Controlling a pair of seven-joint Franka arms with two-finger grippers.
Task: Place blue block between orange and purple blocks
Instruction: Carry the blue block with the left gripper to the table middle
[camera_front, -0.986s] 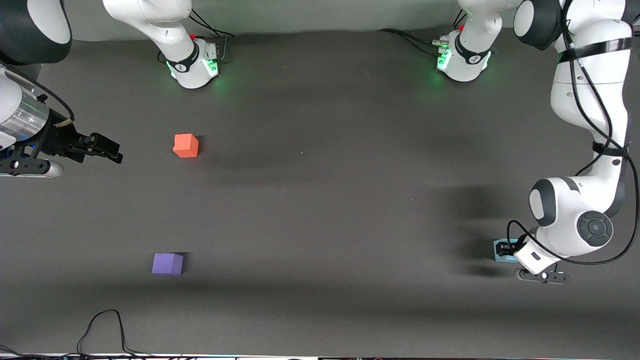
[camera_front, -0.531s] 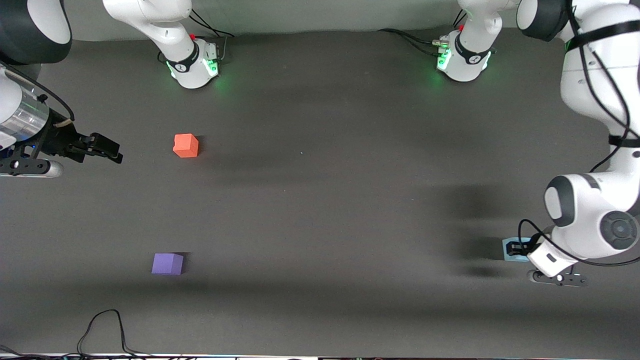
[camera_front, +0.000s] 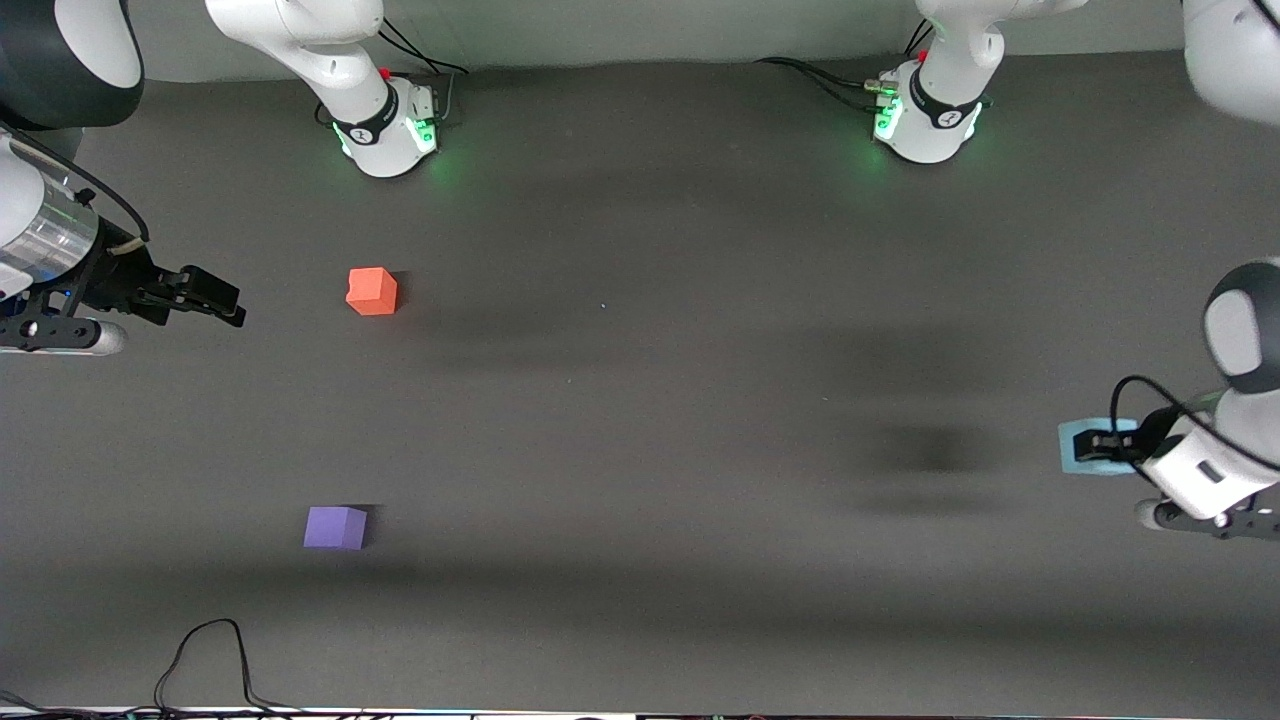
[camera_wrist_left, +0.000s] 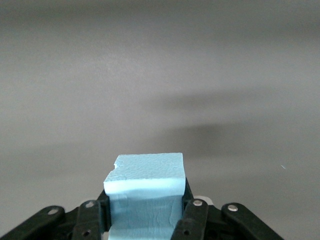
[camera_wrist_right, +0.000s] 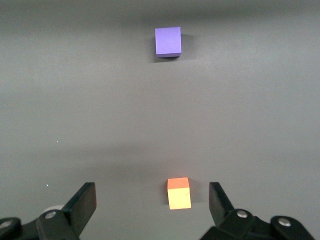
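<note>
Holding the blue block (camera_front: 1082, 446) clamped between its fingers, my left gripper (camera_front: 1100, 446) hangs over the table's left-arm end. I see the orange block (camera_front: 371, 291) and purple block (camera_front: 335, 527) well apart; my right gripper (camera_front: 215, 300) waits, jaws spread wide and empty.

You're looking at a dark grey matte worktop (camera_front: 640, 400) that fills nearly the whole front view. Along its top edge runs a paler grey wall strip (camera_front: 640, 30). Soft shadows band the surface. A black cable (camera_front: 200, 650) loops near the bottom edge.
</note>
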